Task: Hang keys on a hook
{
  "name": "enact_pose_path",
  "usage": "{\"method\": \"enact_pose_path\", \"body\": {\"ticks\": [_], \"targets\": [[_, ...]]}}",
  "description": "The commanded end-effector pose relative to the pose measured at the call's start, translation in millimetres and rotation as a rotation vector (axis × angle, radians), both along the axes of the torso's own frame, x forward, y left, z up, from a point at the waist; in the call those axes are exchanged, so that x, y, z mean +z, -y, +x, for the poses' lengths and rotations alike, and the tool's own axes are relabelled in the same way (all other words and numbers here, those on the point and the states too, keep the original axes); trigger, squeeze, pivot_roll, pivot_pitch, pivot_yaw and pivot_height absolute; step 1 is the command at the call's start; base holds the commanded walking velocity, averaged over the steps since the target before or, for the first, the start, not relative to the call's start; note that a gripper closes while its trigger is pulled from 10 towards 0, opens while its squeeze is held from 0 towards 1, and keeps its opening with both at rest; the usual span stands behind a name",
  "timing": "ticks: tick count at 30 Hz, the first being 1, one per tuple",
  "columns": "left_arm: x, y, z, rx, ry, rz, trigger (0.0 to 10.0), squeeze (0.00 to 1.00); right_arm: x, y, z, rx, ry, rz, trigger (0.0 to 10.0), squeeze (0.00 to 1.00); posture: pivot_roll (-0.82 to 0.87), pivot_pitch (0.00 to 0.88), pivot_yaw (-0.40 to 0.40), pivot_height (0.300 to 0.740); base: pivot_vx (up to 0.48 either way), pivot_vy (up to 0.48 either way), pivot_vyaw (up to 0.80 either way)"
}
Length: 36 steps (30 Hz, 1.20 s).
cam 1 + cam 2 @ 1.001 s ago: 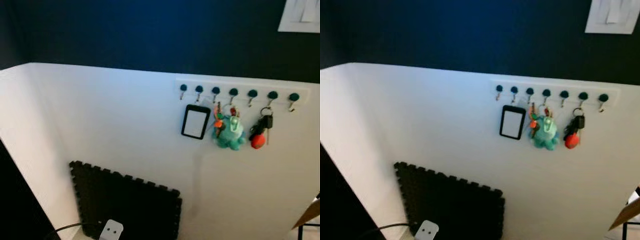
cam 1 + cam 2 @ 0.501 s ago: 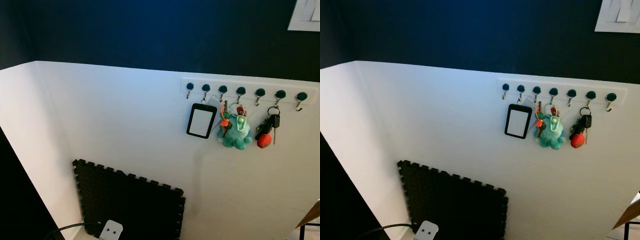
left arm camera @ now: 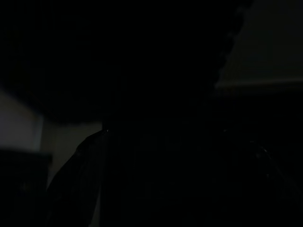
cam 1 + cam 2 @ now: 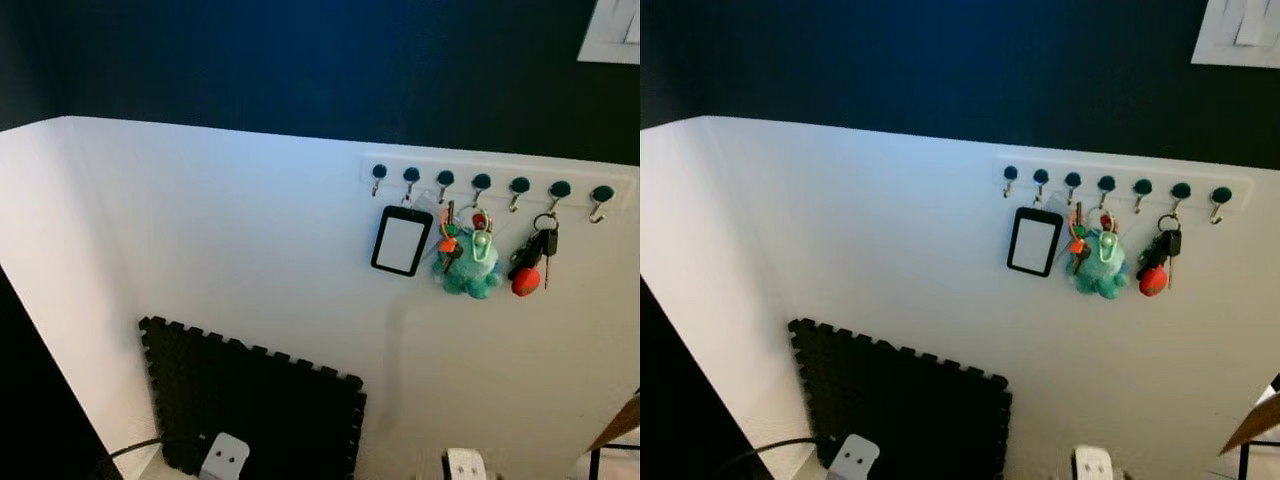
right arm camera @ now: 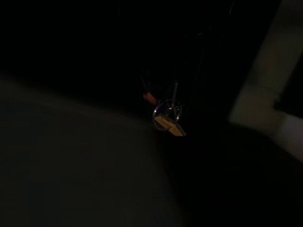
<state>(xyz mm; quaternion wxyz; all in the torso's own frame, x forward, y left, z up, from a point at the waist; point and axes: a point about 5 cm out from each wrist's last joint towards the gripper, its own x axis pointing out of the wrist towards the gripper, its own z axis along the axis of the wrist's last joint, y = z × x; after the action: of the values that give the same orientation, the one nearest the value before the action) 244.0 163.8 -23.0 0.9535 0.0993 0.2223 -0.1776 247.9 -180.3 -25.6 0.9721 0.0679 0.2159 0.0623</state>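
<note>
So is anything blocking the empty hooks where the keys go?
Nothing visible does. The rightmost hook and the fifth hook are bare; the red-fob keys hang between them, the teal plush further left.

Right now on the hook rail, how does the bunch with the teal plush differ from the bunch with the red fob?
The teal plush bunch is bulkier and hangs near the middle of the hook rail, close beside the black-framed card. The red fob bunch is slimmer, darker, and hangs further right, next to the bare end hook. The plush is pale teal with orange bits; the fob is a small red blob. Both hang freely against the white wall.
</note>
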Motion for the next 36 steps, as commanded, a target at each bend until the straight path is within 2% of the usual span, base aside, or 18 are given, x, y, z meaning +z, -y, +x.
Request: {"method": "enact_pose_path", "body": {"ticks": [1,2,4,6,8,11,13,15,16,18,23,25,27,30,33,34,35,36], "targets": [[11.4,-9.2,4.9,-0.013,0.057,-0.021,10.0,0.0,20.3,-4.4,16.5,0.065,0.121,-0.038,10.0,0.0,0.04,0.031,0.001,0.74,0.0,0.0,0.0],[19.0,-9.6,8.2,-0.019,0.091,-0.057,10.0,0.0,28.9,-4.6,22.1,0.073,0.168,-0.042,10.0,0.0,0.04,0.031,0.003,0.74,0.0,0.0,0.0],[24.2,-9.7,10.2,-0.025,0.115,-0.081,10.0,0.0,34.8,-4.7,25.6,0.078,0.2,-0.044,10.0,0.0,0.04,0.031,0.003,0.74,0.0,0.0,0.0],[48.5,-5.7,16.4,-0.078,0.219,-0.179,10.0,0.0,66.3,-4.0,40.8,0.069,0.359,-0.007,10.0,0.0,0.04,0.031,0.006,0.74,0.0,0.0,0.0],[67.0,-1.4,19.3,-0.136,0.291,-0.227,10.0,0.0,96.4,-3.8,50.8,0.071,0.502,0.02,10.0,0.0,0.04,0.03,0.007,0.74,0.0,0.0,0.0],[85.0,2.5,23.3,-0.177,0.347,-0.266,10.0,0.0,130.8,-6.8,57.5,0.108,0.653,0.042,10.0,0.0,0.04,0.03,0.008,0.74,0.0,0.0,0.0],[97.1,3.9,26.5,-0.197,0.378,-0.289,10.0,0.0,155.0,-10.8,58.9,0.155,0.757,0.012,10.0,0.0,0.04,0.028,0.008,0.74,0.0,0.0,0.0],[107.1,5.4,29.3,-0.209,0.4,-0.314,10.0,0.0,173.2,-14.5,58.5,0.208,0.842,-0.077,10.0,0.0,0.04,0.027,0.006,0.74,0.0,0.0,0.0],[111.9,6.2,31.5,-0.22,0.417,-0.299,10.0,0.0,181.8,-21.8,57.1,0.311,0.89,-0.254,10.0,0.0,0.04,0.026,0.005,0.74,0.0,0.0,0.0],[112.8,7.3,31.9,-0.232,0.42,-0.29,10.0,0.0,183.7,-26.4,55.9,0.364,0.91,-0.341,10.0,0.0,0.04,0.025,0.004,0.74,0.0,0.0,0.0],[115.3,8.6,28.7,-0.243,0.409,-0.302,10.0,0.0,189.7,-30.1,52.2,0.367,0.922,-0.361,10.0,0.0,0.03,0.024,0.002,0.74,0.0,0.0,0.0],[116.4,11.0,26.8,-0.254,0.404,-0.308,10.0,0.0,193.7,-31.2,50.2,0.369,0.934,-0.408,10.0,0.0,0.03,0.024,0.002,0.74,0.0,0.0,0.0],[117.9,14.3,25.6,-0.271,0.401,-0.315,10.0,0.0,199.1,-31.0,50.2,0.355,0.956,-0.451,10.0,0.0,0.03,0.026,0.001,0.74,0.0,0.0,0.0],[124.5,20.5,26.7,-0.295,0.403,-0.333,10.0,0.0,209.5,-27.0,53.8,0.294,0.996,-0.595,10.0,0.0,0.02,0.03,-0.001,0.74,0.0,0.0,0.0],[126.3,22.6,28.5,-0.304,0.402,-0.334,10.0,0.0,213.5,-25.3,57.2,0.249,1.001,-0.612,10.0,0.0,0.03,0.033,0.0,0.74,0.0,0.0,0.0],[127.9,23.5,29.4,-0.318,0.399,-0.331,10.0,0.0,216.4,-22.3,62.9,0.135,0.954,-0.463,10.0,0.0,0.03,0.039,0.004,0.74,0.0,0.0,0.0],[127.9,23.5,29.4,-0.318,0.399,-0.331,10.0,0.0,216.4,-22.3,62.9,0.135,0.954,-0.463,10.0,0.0,0.03,0.039,0.004,0.74,0.0,0.0,0.0],[129.7,24.5,29.7,-0.333,0.399,-0.328,10.0,0.0,217.9,-18.4,67.4,0.015,0.903,-0.265,10.0,0.0,0.03,0.041,0.006,0.74,0.0,0.0,0.0]]}}
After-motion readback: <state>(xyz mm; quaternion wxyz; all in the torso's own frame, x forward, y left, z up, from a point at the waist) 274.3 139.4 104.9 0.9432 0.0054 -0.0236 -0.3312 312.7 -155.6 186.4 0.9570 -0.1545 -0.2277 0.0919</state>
